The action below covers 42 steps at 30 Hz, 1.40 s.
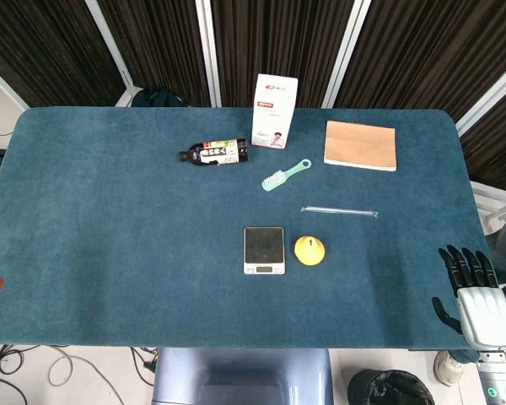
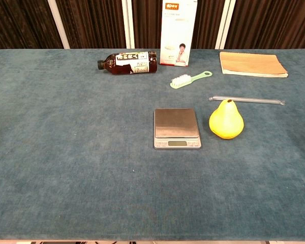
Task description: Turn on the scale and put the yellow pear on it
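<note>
One pear: yellow pear [image 2: 226, 120] stands upright at centre frame, just right of the scale [image 2: 176, 128], not touching.
Scale: platform bare.
Around: clear rod [image 2: 246, 100] just behind pear; green brush [image 2: 191, 79], bottle [image 2: 127, 62], box [image 2: 178, 32], notebook [image 2: 252, 64] further back, well apart.
Right hand: right hand [image 1: 475, 291] at lower right table edge, fingers extended and apart, holding nothing.
Left hand: unseen.

Scale [image 2: 176, 123]: brushed-metal platter, matt. Pear [image 2: 226, 120]: smooth, slightly glossy. Table [image 2: 66, 152]: matt napped cloth. Brush [image 2: 190, 80]: plastic. Notebook [image 2: 251, 64]: paper cover.
</note>
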Available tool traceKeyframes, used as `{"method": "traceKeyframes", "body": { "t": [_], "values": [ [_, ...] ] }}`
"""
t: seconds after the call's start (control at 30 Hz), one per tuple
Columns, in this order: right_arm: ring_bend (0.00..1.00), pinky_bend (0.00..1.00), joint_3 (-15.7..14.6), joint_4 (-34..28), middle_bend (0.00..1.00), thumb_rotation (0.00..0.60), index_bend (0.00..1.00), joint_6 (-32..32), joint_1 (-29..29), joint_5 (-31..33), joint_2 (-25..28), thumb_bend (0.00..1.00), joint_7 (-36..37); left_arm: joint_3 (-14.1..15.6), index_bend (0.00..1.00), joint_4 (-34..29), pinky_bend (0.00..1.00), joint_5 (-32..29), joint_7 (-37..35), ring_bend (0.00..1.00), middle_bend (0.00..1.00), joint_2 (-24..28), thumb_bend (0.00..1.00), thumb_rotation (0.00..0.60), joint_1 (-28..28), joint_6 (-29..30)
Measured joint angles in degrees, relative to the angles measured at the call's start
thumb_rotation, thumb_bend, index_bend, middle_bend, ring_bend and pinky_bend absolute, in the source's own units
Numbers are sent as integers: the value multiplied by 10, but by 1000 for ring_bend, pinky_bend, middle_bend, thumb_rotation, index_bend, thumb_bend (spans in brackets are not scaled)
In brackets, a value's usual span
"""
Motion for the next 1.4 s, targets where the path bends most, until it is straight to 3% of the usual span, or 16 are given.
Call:
{"method": "traceKeyframes", "body": {
  "t": [0.83, 0.97, 1.17, 1.3, 1.4],
  "values": [
    [42, 21, 1, -21, 86, 600, 0, -2, -9, -4, 7, 406, 7, 2, 99, -3, 77, 3, -3, 0, 0, 3, 14, 600, 3, 3],
    [165, 124, -6, -32, 122, 600, 0, -9, -10, -8, 12, 413, 21, 4, 99, -6, 80, 4, -6, 0, 0, 6, 14, 600, 5, 2],
    [280, 254, -37, -72, 226, 600, 0, -75, 11, -37, 38, 577, 84, 7, 99, -8, 83, 8, -4, 0, 0, 7, 14, 600, 4, -2],
    [446, 424, -41, -109, 352, 600, 20, -140, 55, -54, 64, 729, 115, 7, 99, -8, 83, 6, -5, 0, 0, 7, 14, 600, 3, -3],
    [551, 564, -27, -139, 461, 600, 40, -184, 95, -50, 74, 781, 118, 5, 99, -8, 83, 3, -7, 0, 0, 8, 14, 600, 4, -1]
  ]
}}
